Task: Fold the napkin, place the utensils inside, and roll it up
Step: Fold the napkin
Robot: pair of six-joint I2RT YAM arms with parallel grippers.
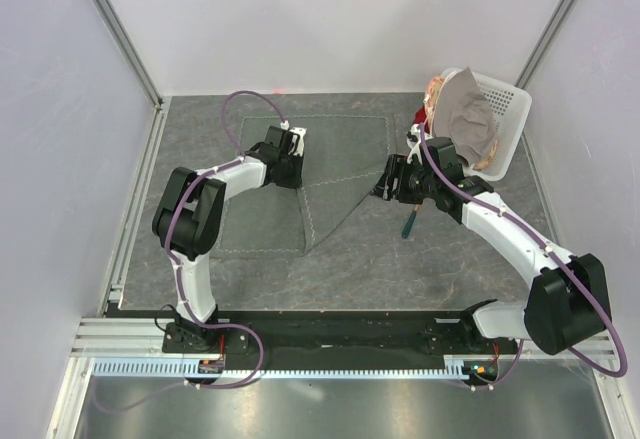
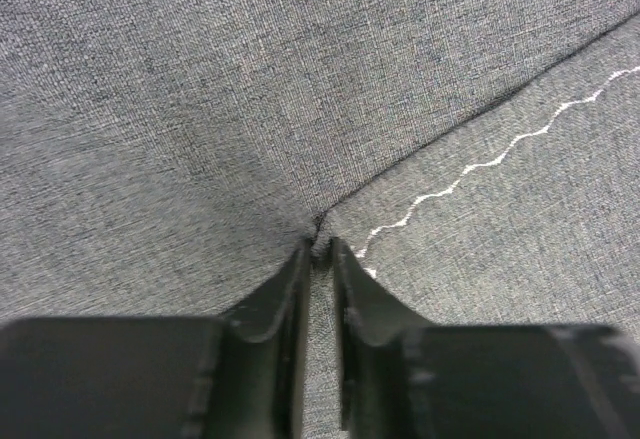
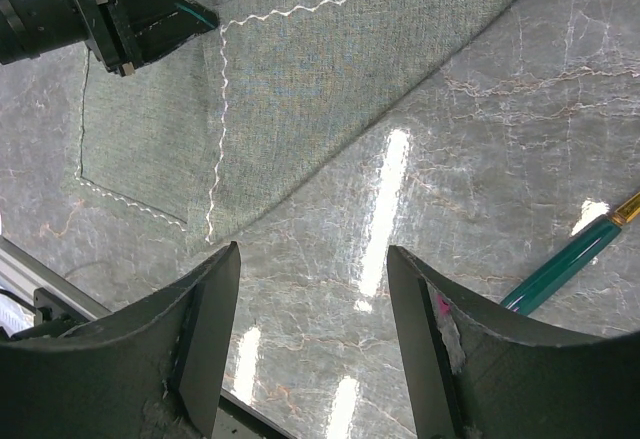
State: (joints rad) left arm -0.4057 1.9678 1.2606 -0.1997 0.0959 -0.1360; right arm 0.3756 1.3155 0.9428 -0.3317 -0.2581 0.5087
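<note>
- The left gripper [image 2: 320, 251] is pressed nearly together on the large dark grey-green cloth napkin [image 2: 300, 79], nipping a small pucker of fabric between its black fingertips, right at the edge of a folded-over flap with its light zigzag hem.
- From overhead, the napkin [image 1: 345, 149] lies flat on the grey marbled table [image 1: 400, 269]. One near corner is turned over in a diagonal fold, and the left gripper [image 1: 298, 159] is low on the cloth near its middle.
- The right gripper [image 3: 313, 259] stands spread and holds nothing. It hangs over bare tabletop just beside the napkin's [image 3: 330, 89] folded edge, apart from the cloth.
- The small spoon [image 3: 560, 264] rests on the table to the right of the napkin and clear of it. Its slim teal handle [image 1: 410, 224] pokes out below the right arm, and its bowl is hidden.
- A white plastic basket [image 1: 512, 109] draped with a paler grey-beige cloth [image 1: 470, 119] sits tilted at the far right corner.
</note>
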